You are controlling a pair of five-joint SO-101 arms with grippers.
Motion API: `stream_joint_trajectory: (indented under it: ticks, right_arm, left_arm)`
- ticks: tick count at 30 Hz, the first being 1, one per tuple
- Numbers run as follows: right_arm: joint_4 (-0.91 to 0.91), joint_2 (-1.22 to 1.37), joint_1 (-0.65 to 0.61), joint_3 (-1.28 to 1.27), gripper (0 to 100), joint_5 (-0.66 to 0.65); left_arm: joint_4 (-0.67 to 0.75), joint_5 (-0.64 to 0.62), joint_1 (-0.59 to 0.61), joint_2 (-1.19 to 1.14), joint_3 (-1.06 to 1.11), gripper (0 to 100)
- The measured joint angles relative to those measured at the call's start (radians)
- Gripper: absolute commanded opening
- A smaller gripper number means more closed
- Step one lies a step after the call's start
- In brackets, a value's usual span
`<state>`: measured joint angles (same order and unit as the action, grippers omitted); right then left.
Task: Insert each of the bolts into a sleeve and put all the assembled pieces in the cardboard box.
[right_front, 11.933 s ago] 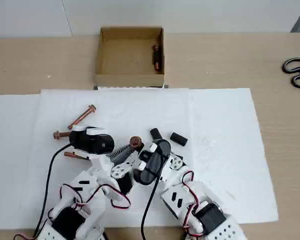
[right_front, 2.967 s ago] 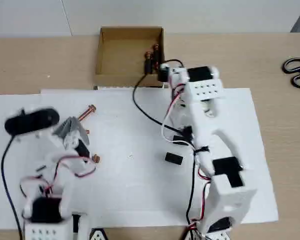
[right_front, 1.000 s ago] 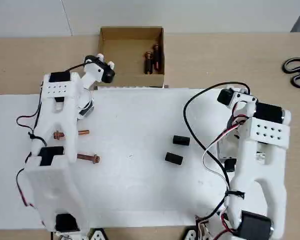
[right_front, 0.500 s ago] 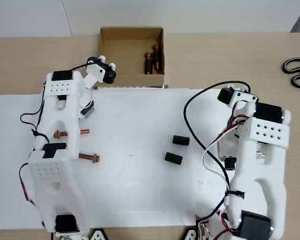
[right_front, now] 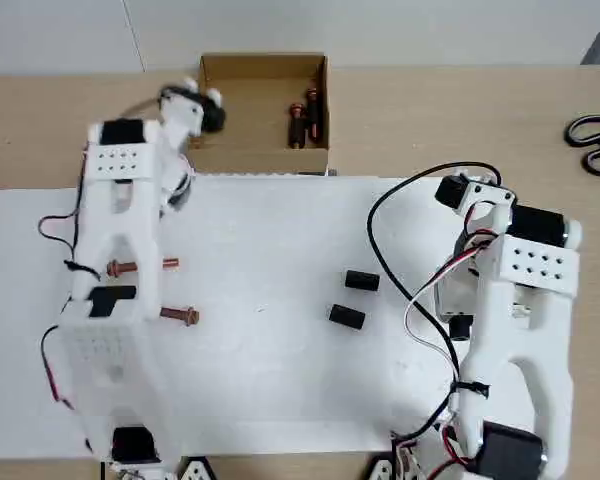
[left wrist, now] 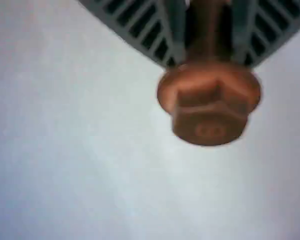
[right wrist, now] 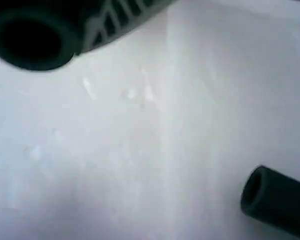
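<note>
Loose on paper (right_front: 280,380) — two bolts (right_front: 143,266), two sleeves (right_front: 361,281)

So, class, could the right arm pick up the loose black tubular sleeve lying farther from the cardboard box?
Probably not yet. The loose sleeve lies in the open on the white sheet, but the right gripper is shut on another black sleeve and must release it first.

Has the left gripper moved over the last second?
Yes. The left gripper, holding a bolt, shifted away from its base, up alongside the cardboard box's left wall.
</note>
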<state>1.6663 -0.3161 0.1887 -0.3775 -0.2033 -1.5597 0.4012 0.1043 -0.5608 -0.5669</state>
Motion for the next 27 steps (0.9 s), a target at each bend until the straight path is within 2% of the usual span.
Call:
stream_joint_trajectory:
  ticks: [8,12,15,19,23,27]
  right_arm:
    - [0.025,0.0,-0.032,0.149,0.2,0.0]
    - [0.029,0.0,-0.094,0.242,0.2,0.0]
    - [0.031,0.0,-0.173,0.29,0.2,0.0]
    - [0.031,-0.017,-0.311,0.319,0.2,0.008]
    - [0.034,-0.133,-0.47,0.348,0.2,0.11]
    - [0.035,-0.227,-0.575,0.342,0.2,0.169]
  left_arm:
    - [-0.124,-0.135,-0.084,0.25,-0.012,1]
    - [-0.172,-0.282,-0.129,0.305,-0.012,1]
    - [-0.175,-0.393,-0.163,0.364,-0.012,1]
    - [-0.175,-0.42,-0.258,0.519,-0.012,1]
    - [-0.175,-0.45,-0.359,0.681,-0.012,1]
    - [-0.175,-0.526,-0.373,0.787,0.028,1]
